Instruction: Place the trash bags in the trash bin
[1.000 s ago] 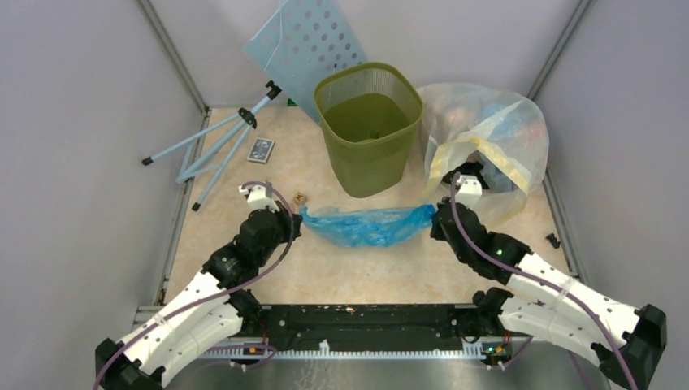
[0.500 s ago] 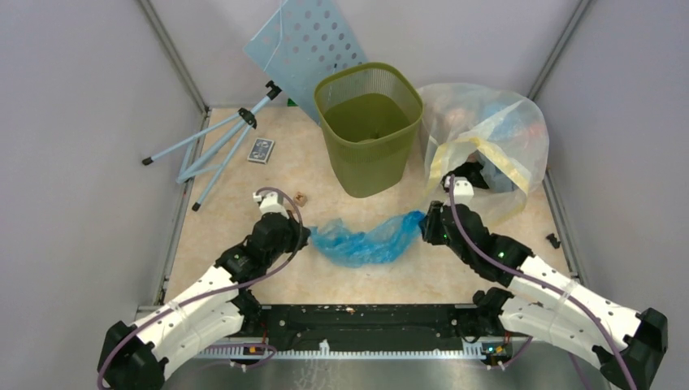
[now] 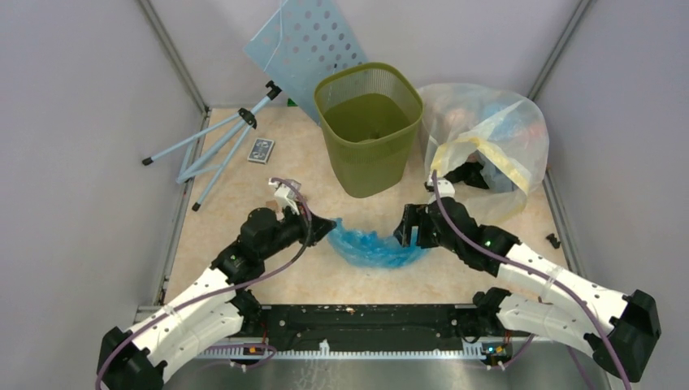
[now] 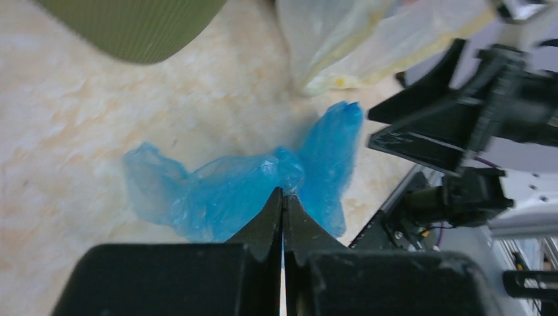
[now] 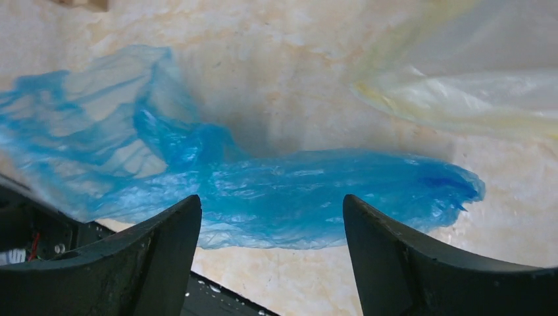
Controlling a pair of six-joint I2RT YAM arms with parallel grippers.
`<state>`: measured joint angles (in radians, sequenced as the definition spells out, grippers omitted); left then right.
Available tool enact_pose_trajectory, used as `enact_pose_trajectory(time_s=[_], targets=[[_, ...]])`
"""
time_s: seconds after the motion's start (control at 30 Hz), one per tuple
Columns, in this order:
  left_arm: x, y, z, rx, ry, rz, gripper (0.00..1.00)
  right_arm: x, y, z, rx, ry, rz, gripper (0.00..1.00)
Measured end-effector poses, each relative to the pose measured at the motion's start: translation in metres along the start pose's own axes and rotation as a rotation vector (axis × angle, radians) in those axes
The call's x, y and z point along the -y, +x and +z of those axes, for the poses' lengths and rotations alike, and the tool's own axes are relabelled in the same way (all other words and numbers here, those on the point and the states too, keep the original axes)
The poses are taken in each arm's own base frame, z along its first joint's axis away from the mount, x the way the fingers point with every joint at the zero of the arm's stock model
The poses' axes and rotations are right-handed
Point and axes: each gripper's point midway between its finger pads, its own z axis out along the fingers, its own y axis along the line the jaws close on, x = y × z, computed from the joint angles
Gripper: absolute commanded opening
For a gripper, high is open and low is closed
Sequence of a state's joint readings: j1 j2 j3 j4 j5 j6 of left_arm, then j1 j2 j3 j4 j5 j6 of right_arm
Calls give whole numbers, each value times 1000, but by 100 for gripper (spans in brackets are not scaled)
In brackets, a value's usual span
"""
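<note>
The trash bag point(image 3: 374, 248), thin crinkly light blue, lies bunched on the table between my two grippers, in front of the trash bin point(image 3: 370, 158). The olive-green bin stands upright at the back centre. My left gripper point(image 3: 329, 230) is shut on the bag's left end; in the left wrist view its tips point(image 4: 283, 192) pinch a fold of the trash bag point(image 4: 224, 191). My right gripper point(image 3: 409, 227) stands open just over the bag's right end. In the right wrist view the gripper point(image 5: 271, 201) hangs over the trash bag point(image 5: 276, 187), which lies spread on the table with nothing between the fingers.
A large clear yellowish bag point(image 3: 487, 138) stuffed with items stands right of the bin. A perforated light-blue panel point(image 3: 309, 41) leans behind the bin. A folded tripod point(image 3: 215, 146) and a small card box point(image 3: 261, 150) lie at the back left. Grey walls close in both sides.
My right gripper has opened and let go of the bag's right end. Both grippers came closer together, and the bag, stretched before, now sags bunched on the table.
</note>
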<state>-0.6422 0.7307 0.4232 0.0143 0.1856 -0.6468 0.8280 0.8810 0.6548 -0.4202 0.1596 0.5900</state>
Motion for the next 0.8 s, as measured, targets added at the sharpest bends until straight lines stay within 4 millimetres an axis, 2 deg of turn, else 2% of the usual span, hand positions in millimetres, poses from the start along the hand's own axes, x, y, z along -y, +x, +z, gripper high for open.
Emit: enact_pose_trajectory(time_s=[0.13,0.23,0.4,0.47,0.53,0.57,0.67,0.73,0.8], targets=[[36,-19,-9,65,170,63,0,18,-1,-3,11,141,158,75],[57,-23,-13,73,283,112,0,29,0,-7,28,218,272,72],[69,-7,-11,0,379,134,0,35,14,-5,9,268,435,70],[70,7,-12,-36,409,138,0,38,32,1,-19,270,500,69],[69,23,-14,-75,429,137,0,46,60,8,-66,279,567,65],[68,30,-15,-94,433,135,0,52,76,10,-94,296,595,59],[64,54,-17,-159,443,122,0,65,105,12,-135,336,660,34],[64,63,-19,-183,450,121,0,66,107,11,-132,337,680,18],[64,68,-19,-199,446,119,10,63,100,12,-106,313,681,9]])
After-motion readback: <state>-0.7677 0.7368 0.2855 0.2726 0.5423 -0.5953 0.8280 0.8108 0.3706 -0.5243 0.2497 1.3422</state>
